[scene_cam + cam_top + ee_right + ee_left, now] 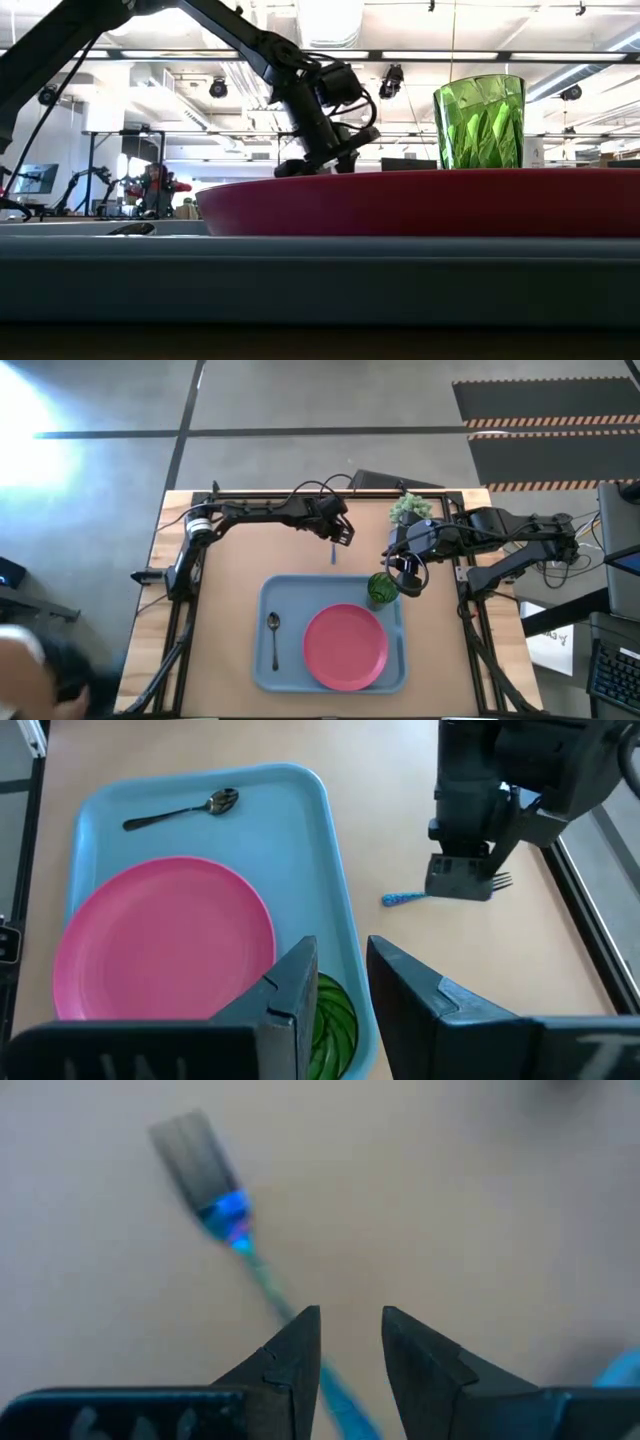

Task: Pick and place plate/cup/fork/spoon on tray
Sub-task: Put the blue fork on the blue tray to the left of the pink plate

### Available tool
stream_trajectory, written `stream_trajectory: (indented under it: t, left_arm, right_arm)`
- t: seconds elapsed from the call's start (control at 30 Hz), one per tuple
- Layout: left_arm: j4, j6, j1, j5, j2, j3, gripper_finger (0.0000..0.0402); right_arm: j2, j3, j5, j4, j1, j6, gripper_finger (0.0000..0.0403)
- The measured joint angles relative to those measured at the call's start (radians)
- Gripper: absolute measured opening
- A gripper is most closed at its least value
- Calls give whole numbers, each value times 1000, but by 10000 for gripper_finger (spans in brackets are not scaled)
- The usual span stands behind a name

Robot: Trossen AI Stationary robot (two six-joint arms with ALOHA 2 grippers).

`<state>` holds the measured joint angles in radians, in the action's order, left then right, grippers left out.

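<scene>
We see the tray (pixel 266 600) near the table's front edge, with bare wood on both sides and a wider open strip behind it. The plate (pixel 346 646) fills the tray's right half, the spoon (pixel 274 638) lies alone in the left half, and the cup (pixel 381 588) stands upright in the tray's back right corner, close against the rim.

The fork (pixel 333 551) lies on the bare table behind the tray, apart from its rim. The left gripper (pixel 344 533) hangs low over the fork; in the left wrist view its fingers stand parted with a narrow gap, the fork's handle (pixel 262 1280) running down between them, not yet clamped. The right gripper (pixel 405 574) hangs well above the cup, above the tray's corner, fingers parted and empty.

In the right wrist view the left gripper covers most of the fork, leaving the tines and handle tip. In the low view the plate's rim hides the fork, and the cup's base is cut off behind it.
</scene>
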<state>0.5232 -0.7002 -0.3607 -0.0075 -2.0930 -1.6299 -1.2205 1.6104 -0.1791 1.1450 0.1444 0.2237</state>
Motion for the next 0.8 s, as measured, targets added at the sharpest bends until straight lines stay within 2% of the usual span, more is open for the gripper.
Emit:
stream_trajectory:
  t: [0.3, 0.63, 0.8]
  left_arm:
    - [17, 24, 6, 33, 0, 1, 96]
    - [92, 0, 9, 49, 1, 4, 166]
    - [90, -1, 6, 59, 1, 9, 178]
  right_arm:
    - [0, 0, 4, -2, 0, 0, 79]
    - [0, 0, 5, -6, 0, -27, 79]
    - [0, 0, 7, -21, 0, -48, 79]
